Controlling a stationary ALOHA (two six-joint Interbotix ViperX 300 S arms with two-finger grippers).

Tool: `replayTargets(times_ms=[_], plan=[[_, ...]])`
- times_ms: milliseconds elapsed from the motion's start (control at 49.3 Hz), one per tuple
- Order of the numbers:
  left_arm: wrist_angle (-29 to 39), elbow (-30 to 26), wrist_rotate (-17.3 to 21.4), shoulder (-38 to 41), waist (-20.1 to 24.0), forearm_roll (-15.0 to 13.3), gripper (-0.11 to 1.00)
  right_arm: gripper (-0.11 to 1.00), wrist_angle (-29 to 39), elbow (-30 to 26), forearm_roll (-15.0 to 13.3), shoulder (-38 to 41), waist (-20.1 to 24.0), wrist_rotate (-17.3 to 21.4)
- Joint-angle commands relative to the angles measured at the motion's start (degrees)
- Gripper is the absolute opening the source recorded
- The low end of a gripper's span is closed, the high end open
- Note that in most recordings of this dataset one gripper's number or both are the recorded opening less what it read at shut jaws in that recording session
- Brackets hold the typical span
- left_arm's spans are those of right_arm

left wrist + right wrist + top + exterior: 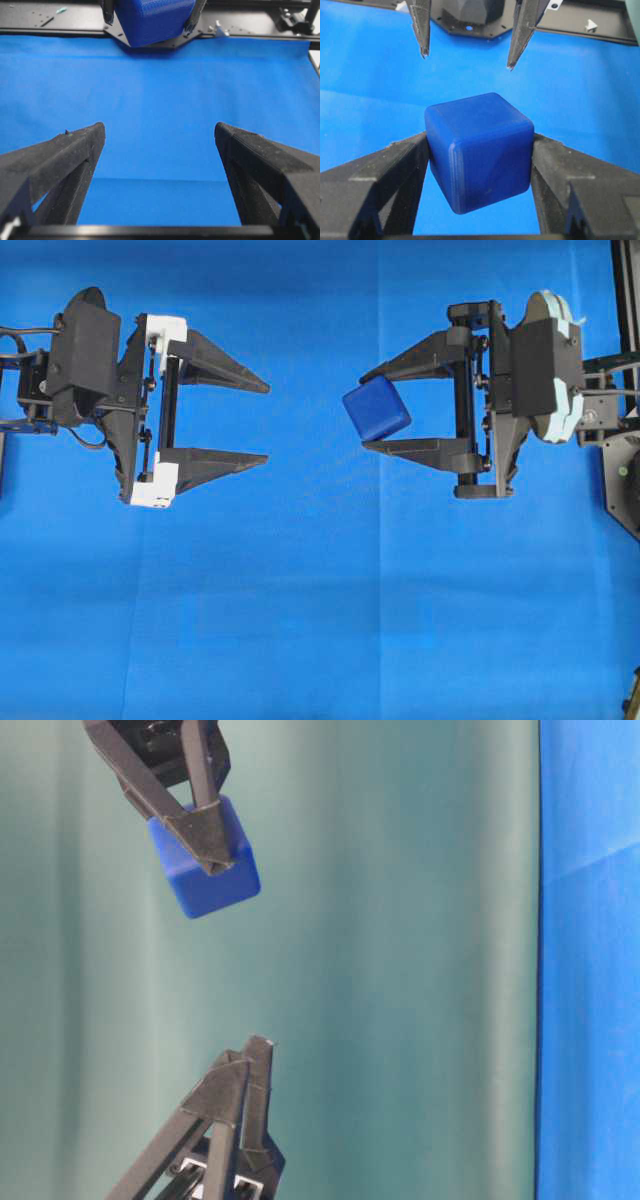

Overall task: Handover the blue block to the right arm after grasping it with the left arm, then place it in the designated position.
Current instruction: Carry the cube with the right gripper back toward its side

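Observation:
The blue block (378, 408) is a small dark-blue cube, held above the blue cloth (320, 620) between the fingers of my right gripper (364, 411), which is shut on it. In the right wrist view the block (480, 150) sits tilted, pinched on two opposite sides. My left gripper (267, 423) faces it from the left, open and empty, its tips a short gap away from the block. From the left wrist view the block (152, 20) hangs straight ahead of the open left gripper (160, 129). The designated position is out of view.
The right arm's black base and frame (625, 470) stand at the right edge. A black base plate (50, 20) runs along the far side of the cloth. A teal backdrop (400, 970) hangs behind both grippers in the table-level view.

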Motion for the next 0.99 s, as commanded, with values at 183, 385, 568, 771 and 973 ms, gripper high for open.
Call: replayTargets(times_ms=[183,385,568,771,973], plan=[[-0.62,-1.41,0.00,-0.97,-0.09,0.00,0.93,0.52,5.36,-0.97,0.00,-0.79,1.32,0.35],[-0.62,-1.67,0.09,-0.97,-0.09,0.00,0.93,0.52,13.45,-0.70,0.18,-1.14,3.87,0.35],[-0.62,-1.67,0.09,-0.97,-0.09,0.00,0.93,0.52,18.72,0.00,0.18,-2.20,6.42,0.44],[-0.62,-1.67,0.00,-0.97,-0.09,0.00,0.93,0.52,19.95,0.79,0.18,-3.96,7.03,0.44],[-0.62,-1.67,0.00,-1.05,-0.09,0.00,0.93,0.52,19.95,0.88,0.26,-4.04,7.03,0.35]])
